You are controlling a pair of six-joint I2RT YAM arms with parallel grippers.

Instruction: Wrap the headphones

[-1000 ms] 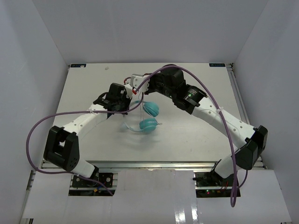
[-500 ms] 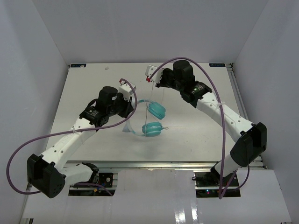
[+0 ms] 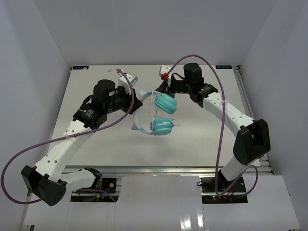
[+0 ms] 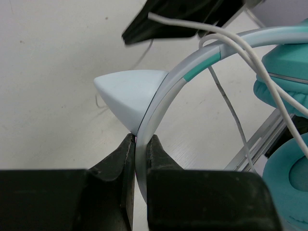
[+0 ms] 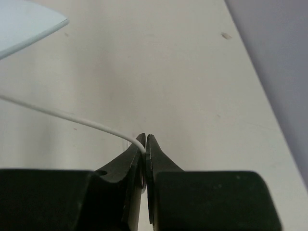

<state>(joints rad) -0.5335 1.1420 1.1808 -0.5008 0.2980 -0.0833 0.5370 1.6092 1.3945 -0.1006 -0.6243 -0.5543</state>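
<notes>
1. Headphones hang over the middle of the table in the overhead view. They appear to be lifted clear of it, with both arms reaching in from 6 o'clock.
2. Left claw is clamped on the pale headband, its jaws squeezing the band edge-on. Overhead, it sits at about 10 o'clock from the two teal ear cups.
3. Right claw is pinched tight on the thin white cable. Overhead, it sits at about 12 o'clock from the upper cup, and the cable runs taut away from it toward 9 o'clock in its own wrist view.
4. Done so far, as a judgement: wrapping looks underway. The left wrist view shows several white strands crossing the headband just above the cups, which suggests at least one turn is on.
5. Left to do, as a judgement: the stretch of cable leading to the right claw is not yet wound on. More turns around the band or cups seem needed, and then the loose end must be secured. How much cable remains cannot be told.
</notes>
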